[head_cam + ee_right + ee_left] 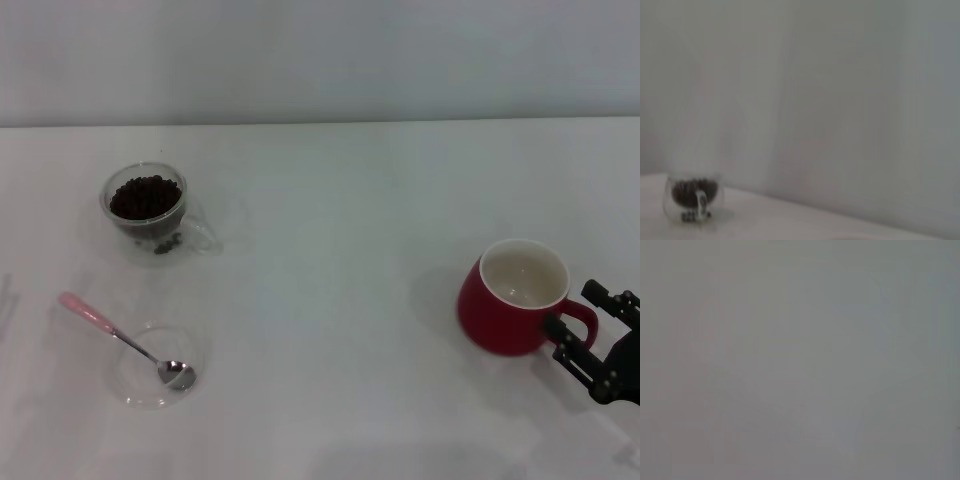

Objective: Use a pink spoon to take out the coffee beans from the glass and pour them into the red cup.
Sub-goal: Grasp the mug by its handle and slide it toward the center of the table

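The glass [148, 210] stands at the far left of the table and is full of coffee beans [146, 196]; a few beans lie in its double bottom. It also shows far off in the right wrist view [692, 197]. The pink spoon [120, 338] lies with its metal bowl in a flat clear dish [155, 365] and its pink handle out over the rim. The red cup [512, 296] stands at the right, empty, its handle towards my right gripper [592, 325]. That gripper is open, one finger on each side of the handle. My left gripper is out of view.
The white table [330, 300] ends at a pale wall [320, 60] at the back. The left wrist view shows only plain grey. The dish with the spoon is near the table's front left, in front of the glass.
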### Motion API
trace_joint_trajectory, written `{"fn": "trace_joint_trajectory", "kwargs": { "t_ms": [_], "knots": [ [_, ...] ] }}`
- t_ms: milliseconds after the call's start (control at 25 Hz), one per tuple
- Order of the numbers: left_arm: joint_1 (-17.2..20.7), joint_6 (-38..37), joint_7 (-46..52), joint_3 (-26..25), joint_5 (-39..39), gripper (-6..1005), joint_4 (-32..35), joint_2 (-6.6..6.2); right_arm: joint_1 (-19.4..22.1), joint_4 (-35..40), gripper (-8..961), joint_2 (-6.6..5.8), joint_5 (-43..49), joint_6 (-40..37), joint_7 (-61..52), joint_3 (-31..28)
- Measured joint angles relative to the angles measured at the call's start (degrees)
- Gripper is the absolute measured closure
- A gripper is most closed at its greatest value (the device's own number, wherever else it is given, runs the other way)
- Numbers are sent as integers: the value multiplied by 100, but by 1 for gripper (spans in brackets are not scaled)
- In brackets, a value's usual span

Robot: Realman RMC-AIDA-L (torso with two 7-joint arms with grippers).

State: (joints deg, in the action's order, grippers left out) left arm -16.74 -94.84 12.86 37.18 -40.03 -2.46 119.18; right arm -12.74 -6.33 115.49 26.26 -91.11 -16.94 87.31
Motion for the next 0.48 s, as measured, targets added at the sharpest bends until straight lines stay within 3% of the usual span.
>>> {"fn": "trace_joint_trajectory", "kwargs": {
  "t_ms": [480],
  "knots": [
    [7, 8, -19, 3, 4, 123, 70, -8, 0, 93, 316, -10, -51, 797, 90, -228]
  ]
}}
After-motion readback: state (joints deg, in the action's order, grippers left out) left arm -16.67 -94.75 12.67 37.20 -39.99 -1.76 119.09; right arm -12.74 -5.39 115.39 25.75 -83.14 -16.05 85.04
